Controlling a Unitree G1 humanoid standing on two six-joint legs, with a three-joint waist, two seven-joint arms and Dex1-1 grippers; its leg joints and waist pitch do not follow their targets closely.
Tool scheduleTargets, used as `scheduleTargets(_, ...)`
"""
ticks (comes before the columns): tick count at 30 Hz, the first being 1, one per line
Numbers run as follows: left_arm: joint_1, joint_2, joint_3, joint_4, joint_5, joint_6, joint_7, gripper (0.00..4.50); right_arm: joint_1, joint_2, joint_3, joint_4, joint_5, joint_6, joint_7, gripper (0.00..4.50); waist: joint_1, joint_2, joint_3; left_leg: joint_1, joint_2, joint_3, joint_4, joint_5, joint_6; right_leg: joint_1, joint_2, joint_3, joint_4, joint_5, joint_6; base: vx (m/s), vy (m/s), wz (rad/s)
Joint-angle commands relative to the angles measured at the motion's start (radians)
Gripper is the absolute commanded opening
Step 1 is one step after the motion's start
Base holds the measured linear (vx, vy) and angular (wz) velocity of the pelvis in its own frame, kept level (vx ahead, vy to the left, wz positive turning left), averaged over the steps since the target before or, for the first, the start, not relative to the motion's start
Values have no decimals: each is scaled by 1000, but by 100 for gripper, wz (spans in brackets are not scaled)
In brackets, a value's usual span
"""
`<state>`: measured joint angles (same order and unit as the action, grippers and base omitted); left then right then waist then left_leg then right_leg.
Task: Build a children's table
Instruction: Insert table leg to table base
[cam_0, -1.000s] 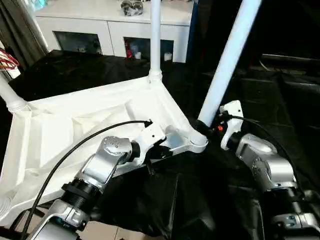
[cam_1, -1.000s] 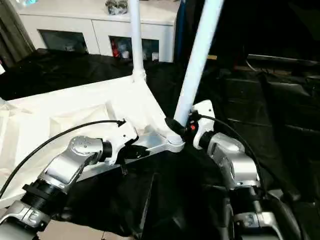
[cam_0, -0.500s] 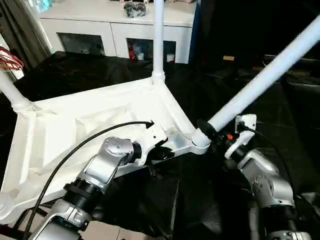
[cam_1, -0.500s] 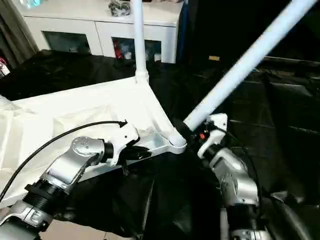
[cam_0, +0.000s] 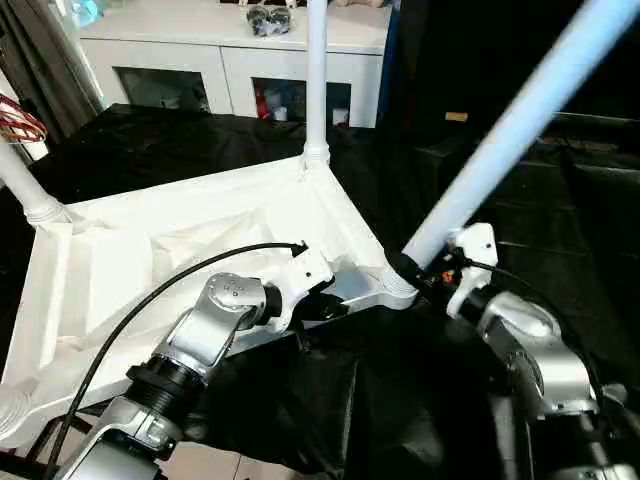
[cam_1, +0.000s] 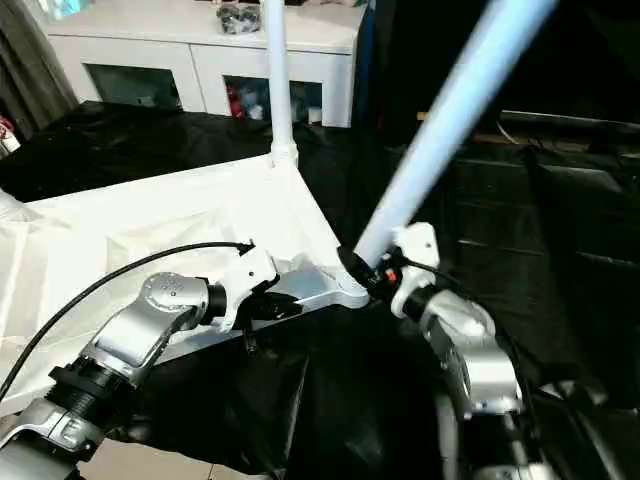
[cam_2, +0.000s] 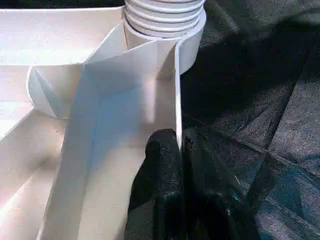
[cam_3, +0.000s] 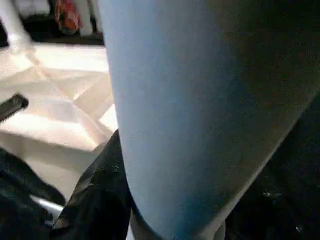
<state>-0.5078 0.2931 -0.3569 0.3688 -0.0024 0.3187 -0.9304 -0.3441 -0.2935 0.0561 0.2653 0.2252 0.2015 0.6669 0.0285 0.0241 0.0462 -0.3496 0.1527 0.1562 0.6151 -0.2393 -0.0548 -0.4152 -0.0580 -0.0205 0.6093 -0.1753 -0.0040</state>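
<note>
The white tabletop (cam_0: 150, 250) lies upside down on black cloth, ribs facing up. One white leg (cam_0: 316, 80) stands upright in the far corner socket, and another leg (cam_0: 22, 185) rises at the left edge. My left gripper (cam_0: 325, 305) is shut on the tabletop's thin rim wall (cam_2: 176, 100), just beside the near right corner socket (cam_0: 397, 290). My right gripper (cam_0: 415, 272) is shut on the base of a third leg (cam_0: 500, 130), which leans up and to the right out of that socket. That leg (cam_3: 200, 100) looms close in the right wrist view, beside one black finger (cam_3: 100, 200).
A white cabinet (cam_0: 230, 60) with glass doors stands behind the work. Black cloth (cam_0: 150, 140) covers the surface all around the tabletop. A black cable (cam_0: 150, 300) arcs from my left forearm over the tabletop. Red and white wires (cam_0: 15, 120) hang at the left edge.
Half a second ago the leg in my right gripper leaned far to the right; it has swung back to a steeper tilt. My left gripper has kept its hold on the rim.
</note>
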Motion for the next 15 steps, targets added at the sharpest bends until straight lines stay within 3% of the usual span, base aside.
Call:
scheduleTargets(1, 2, 17, 4, -1, 9, -16, -11, 0, -1, -1, 64, 63, -32, 52, 42, 190, 2, -15, -44, -16, 57, -20, -91, -192, 49, 49, -79, 39, -94, -436, -183, 0, 0, 0)
scheduleTargets(2, 3, 22, 0, -6, 7, -19, -24, 0, -15, -6, 75, 82, -40, 49, 61, 190, 2, -23, -43, -17, 58, -18, -91, -191, 49, 49, -79, 40, -97, -435, -178, 0, 0, 0)
scheduleTargets(5, 7, 37, -13, -23, 3, -30, -60, 0, -55, -21, 105, 142, -60, 42, 123, 190, -1, -18, -45, -13, 59, -17, -89, -187, 49, 46, -81, 40, -96, -417, -190, 0, 0, 0)
scheduleTargets(7, 6, 43, -17, -29, 2, -35, -74, 0, -67, -32, 120, 165, -63, 41, 164, 190, -1, -28, -47, -16, 62, -17, -89, -172, 53, 52, -81, 38, -91, -376, -206, 0, 0, 0)
scheduleTargets(11, 3, 53, -23, -37, 0, -38, -92, 0, -73, -54, 142, 186, -71, 26, 221, 190, 2, -23, -46, -10, 66, -14, -88, -166, 58, 49, -83, 37, -87, -326, -234, 0, 0, 0)
scheduleTargets(12, 2, 58, -24, -42, -5, -43, -104, 0, -67, -66, 149, 183, -65, 23, 254, 190, 5, -33, -47, -13, 66, -15, -88, -153, 59, 56, -84, 35, -82, -303, -238, 0, 0, 0)
scheduleTargets(15, 2, 69, -30, -49, -10, -68, -129, 0, -60, -80, 155, 185, -47, 21, 319, 190, 9, -31, -47, -9, 69, -14, -88, -150, 65, 53, -85, 34, -82, -286, -247, 0, 0, 0)
